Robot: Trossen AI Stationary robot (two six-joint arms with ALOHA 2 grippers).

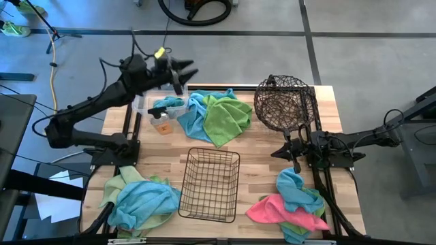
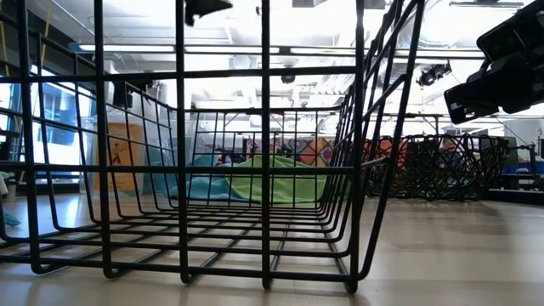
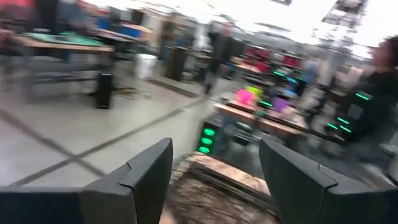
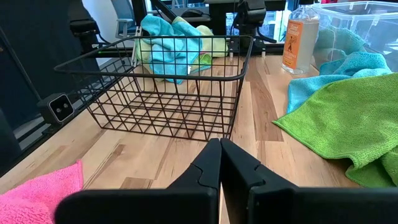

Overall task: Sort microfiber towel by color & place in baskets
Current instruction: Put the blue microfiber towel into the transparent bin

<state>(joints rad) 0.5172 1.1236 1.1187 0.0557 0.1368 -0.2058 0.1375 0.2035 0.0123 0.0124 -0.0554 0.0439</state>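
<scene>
Left claw (image 1: 185, 70) raised above the far left part of the table (image 1: 259, 163), fingers (image 3: 146, 180) spread apart, nothing between them. We see it move fast, high over the clear plastic bin (image 1: 158, 106). A light blue towel (image 1: 167, 104) lies in that bin, directly below and a little nearer than the claw. A clear bottle (image 1: 162, 122) stands at the bin's near edge; its label shows in the right wrist view but we cannot read it.

Just to the right of the left claw, beside the bin: a heap of one light blue towel (image 1: 194, 112) and one lime green towel (image 1: 226, 119), the green lying partly over the blue.

Right claw (image 1: 296, 162) low at the right side of the table, fingers pressed together, empty. Round woven wire basket (image 1: 285, 102) just beyond it; we cannot see any towel inside. On the near side of this claw, a pile: pink towel (image 1: 272, 208), blue towel (image 1: 296, 189), a green one (image 1: 306, 223) underneath.

Black rectangular wire basket (image 1: 210, 184) to the left of the right claw, mid-table, holds nothing. Further left, at the near left corner, another mixed pile of blue towels (image 1: 144, 201) and pale green towels (image 1: 121, 182).
</scene>
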